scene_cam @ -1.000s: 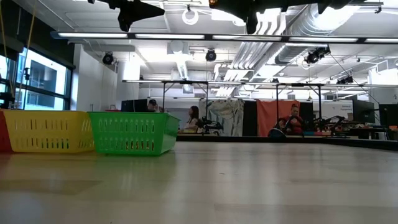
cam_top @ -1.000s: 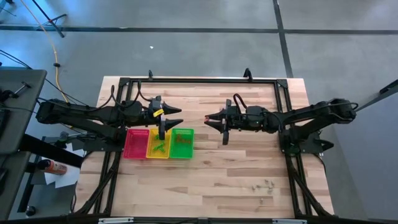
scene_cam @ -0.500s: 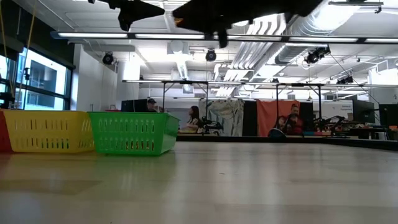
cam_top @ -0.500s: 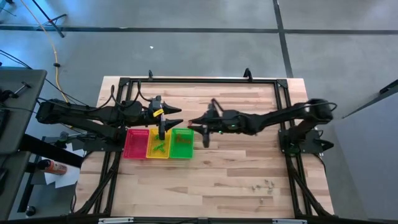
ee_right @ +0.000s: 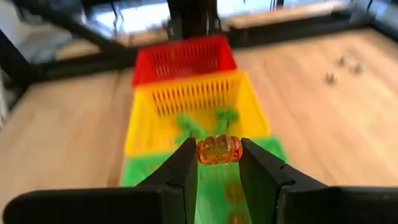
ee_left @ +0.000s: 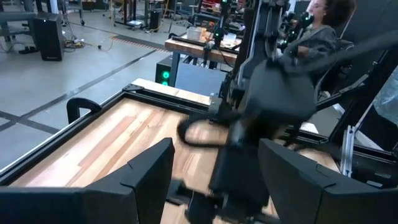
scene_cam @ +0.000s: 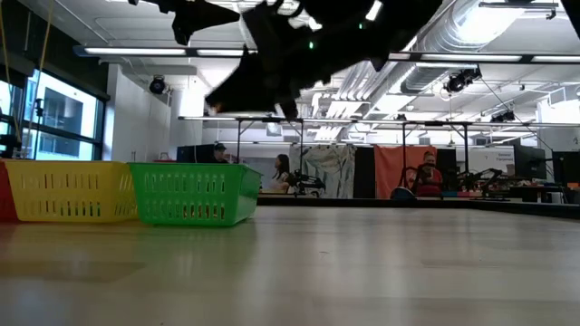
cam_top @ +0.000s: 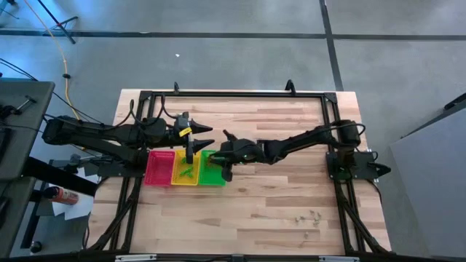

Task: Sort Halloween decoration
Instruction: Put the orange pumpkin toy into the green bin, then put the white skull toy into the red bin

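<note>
The right gripper [ee_right: 219,163] pinches one small orange trinket [ee_right: 219,150] betw. its two dark fingers; the piece is translucent, rounded and ribbed. In the high view this gripper [cam_top: 223,155] hangs over the green tray [cam_top: 212,169], at the tray's right edge, w/ the arm stretched across the middle of the table [cam_top: 277,196].

Below the pinched piece, inside the green tray [ee_right: 140,171], some orange pieces [ee_right: 234,194] lie, blurred. The yellow tray [ee_right: 144,127] next to it holds green trinkets [ee_right: 202,122]; the red tray [ee_right: 180,59] comes after, all three touching in one row. More pale grey trinkets [cam_top: 308,215] lie loose on the wood, well apart from the trays, near the front right corner.

The left gripper [cam_top: 206,136] waits just behind the trays, fingers spread wide, holding nothing.

Trays are plastic w/ slotted walls, rectangular. The table is light wood planks w/ a black frame along the edges. Much free board remains to the right and in front of the trays.
</note>
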